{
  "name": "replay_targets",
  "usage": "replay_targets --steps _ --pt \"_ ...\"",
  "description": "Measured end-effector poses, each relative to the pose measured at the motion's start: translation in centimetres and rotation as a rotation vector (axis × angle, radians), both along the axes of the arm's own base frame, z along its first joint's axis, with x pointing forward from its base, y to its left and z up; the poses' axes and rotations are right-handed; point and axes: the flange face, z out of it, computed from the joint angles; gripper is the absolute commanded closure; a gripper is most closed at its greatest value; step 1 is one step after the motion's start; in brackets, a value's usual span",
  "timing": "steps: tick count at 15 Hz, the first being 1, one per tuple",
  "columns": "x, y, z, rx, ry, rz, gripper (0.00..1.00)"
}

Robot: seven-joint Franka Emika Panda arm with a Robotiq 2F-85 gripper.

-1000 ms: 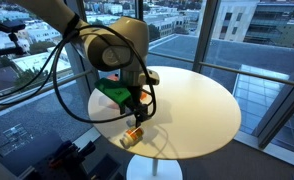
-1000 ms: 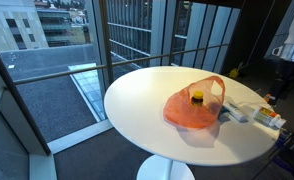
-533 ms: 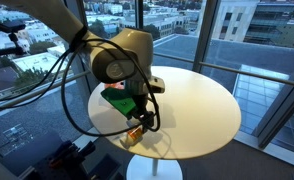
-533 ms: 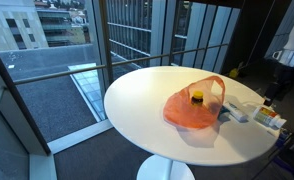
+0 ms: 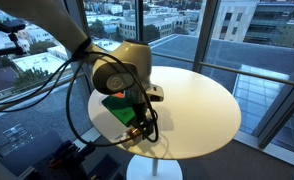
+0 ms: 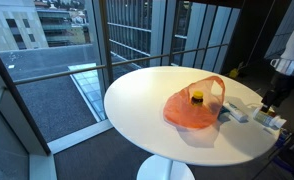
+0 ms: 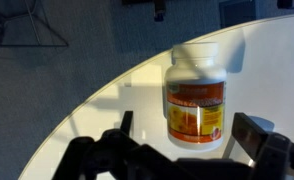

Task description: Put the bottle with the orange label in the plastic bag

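The bottle with the orange label (image 7: 195, 100) lies on its side on the white round table (image 7: 107, 110), its white cap pointing away from the wrist camera. It shows near the table's edge in both exterior views (image 5: 134, 134) (image 6: 275, 122). My gripper (image 7: 192, 138) is open, one finger on each side of the bottle's base, and does not grip it. It hangs just above the bottle in both exterior views (image 5: 142, 124) (image 6: 270, 101). The orange plastic bag (image 6: 192, 110) lies open mid-table with a yellow-capped item (image 6: 197, 97) in it.
A green and white package (image 6: 237, 113) lies between the bag and the bottle. The table edge (image 5: 157, 155) is close to the bottle. Glass walls (image 6: 47, 60) surround the table.
My gripper has moved down and toward the table's edge, and now straddles the bottle. The bottle and the bag have not moved.
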Motion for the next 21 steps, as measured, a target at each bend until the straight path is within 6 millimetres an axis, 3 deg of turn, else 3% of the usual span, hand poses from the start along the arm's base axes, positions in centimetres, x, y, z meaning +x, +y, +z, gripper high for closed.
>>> replay_targets --steps 3,7,8,12,13,14,15,21 --pt "0.0 0.0 -0.8 -0.004 -0.008 -0.004 0.02" --pt "-0.1 0.0 -1.6 -0.007 -0.005 -0.019 0.27" --pt "-0.1 0.0 -1.7 -0.007 -0.003 -0.022 0.23" --pt "-0.2 0.0 -2.2 -0.007 0.006 -0.033 0.29" --pt "-0.2 0.0 -2.3 -0.007 0.008 -0.034 0.39" --pt "-0.2 0.0 -2.3 -0.007 0.009 -0.035 0.56" --pt "-0.2 0.0 -2.4 -0.007 0.010 -0.037 0.63" --pt "-0.1 -0.1 -2.2 -0.009 0.007 -0.054 0.65"
